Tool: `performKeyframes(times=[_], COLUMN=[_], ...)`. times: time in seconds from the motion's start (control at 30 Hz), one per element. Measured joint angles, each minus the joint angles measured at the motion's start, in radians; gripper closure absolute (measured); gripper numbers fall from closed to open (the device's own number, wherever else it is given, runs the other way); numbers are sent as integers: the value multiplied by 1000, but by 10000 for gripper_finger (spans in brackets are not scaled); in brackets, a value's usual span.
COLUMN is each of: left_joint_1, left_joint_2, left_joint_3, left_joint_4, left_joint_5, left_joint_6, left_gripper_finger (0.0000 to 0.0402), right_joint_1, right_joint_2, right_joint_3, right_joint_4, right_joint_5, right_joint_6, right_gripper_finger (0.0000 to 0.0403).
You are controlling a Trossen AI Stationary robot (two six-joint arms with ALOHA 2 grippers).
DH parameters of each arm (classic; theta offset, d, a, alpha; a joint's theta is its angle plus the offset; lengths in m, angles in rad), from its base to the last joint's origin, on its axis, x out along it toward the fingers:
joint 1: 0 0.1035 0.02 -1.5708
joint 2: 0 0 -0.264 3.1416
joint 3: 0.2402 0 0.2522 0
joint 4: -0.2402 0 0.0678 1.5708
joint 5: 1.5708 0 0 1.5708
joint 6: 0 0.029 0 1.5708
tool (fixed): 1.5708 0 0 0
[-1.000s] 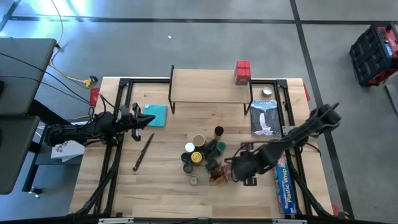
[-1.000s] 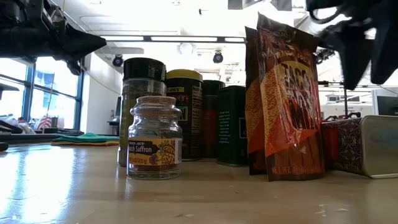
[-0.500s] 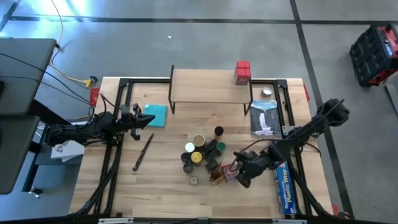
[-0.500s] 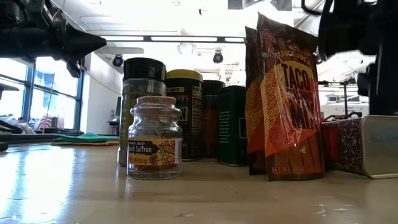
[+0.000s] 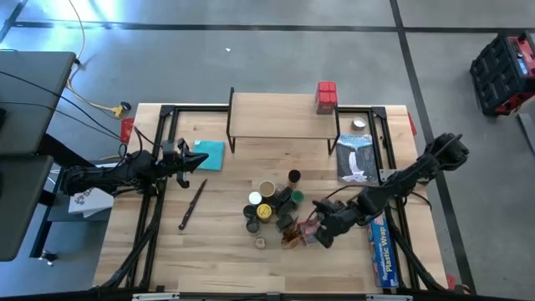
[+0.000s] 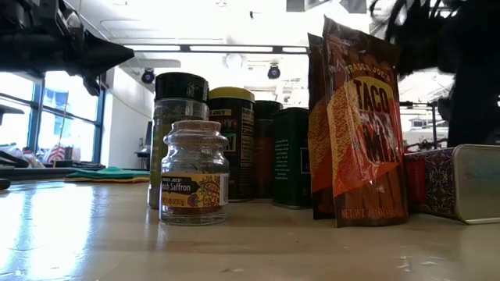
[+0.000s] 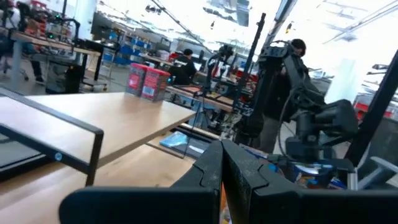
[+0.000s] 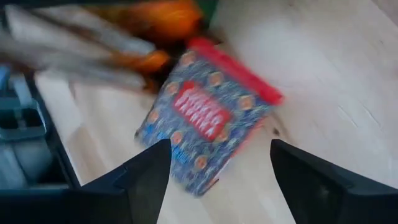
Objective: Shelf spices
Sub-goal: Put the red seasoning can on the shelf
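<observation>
Nearest the low camera, a small clear glass saffron jar (image 6: 194, 172) with a stepped glass stopper is seen standing upright on the pale wooden desk (image 6: 94, 234). Just beside it, a pair of upright orange-brown taco seasoning packets (image 6: 359, 125) is found, and behind these a row of taller round jars is lined up: one with a black lid (image 6: 181, 84), one with a yellow lid (image 6: 231, 95), and a dark green one (image 6: 292, 156). From above, the same cluster of spice jars (image 5: 269, 208) is shown gathered in the middle of the desk, apart from the shelf.

The right tool (image 5: 316, 226) is held low at the cluster's right edge, beside the packets, with its fingers (image 8: 146, 177) spread wide and nothing between them. A small patterned blue box with a red end (image 8: 208, 115) is seen lying flat on the desk directly ahead of it. A long blue plastic-wrap box (image 5: 380, 249) is laid along the desk's right edge.

Farther left, a dark slim utensil (image 5: 191, 204) is lying on the desk, with a teal square cloth (image 5: 210, 155) beyond it. The left tool (image 5: 197, 164) is held over the cloth's edge, its fingers (image 7: 214, 180) pressed together on nothing.

At the far side, the low shelf with a light wooden top on thin black legs (image 5: 282, 116) is placed, with small red boxes (image 5: 326, 97) resting at its right end.
</observation>
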Motion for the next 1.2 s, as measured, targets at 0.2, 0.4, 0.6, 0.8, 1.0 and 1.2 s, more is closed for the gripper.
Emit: performKeyframes(times=[0.2,0.4,0.6,0.8,1.0,1.2], left_joint_1=[-50,-95,-128,-149,-156,-252], left_joint_2=[47,184,375,578,746,923], left_joint_3=[49,120,203,324,454,601], left_joint_4=[5,11,44,42,45,42], left_joint_5=[-55,-114,-125,-124,-67,-54], left_joint_6=[45,83,82,106,115,209], left_gripper_finger=[401,401,401,402,401,401], right_joint_1=[89,90,73,72,101,162], right_joint_2=[16,118,197,171,134,137], right_joint_3=[124,184,193,193,189,189], right_joint_4=[-72,-49,-88,-229,-314,-305], right_joint_5=[150,71,34,50,33,38], right_joint_6=[-301,-417,-376,-334,-237,-128], right_gripper_finger=[135,135,135,135,135,135])
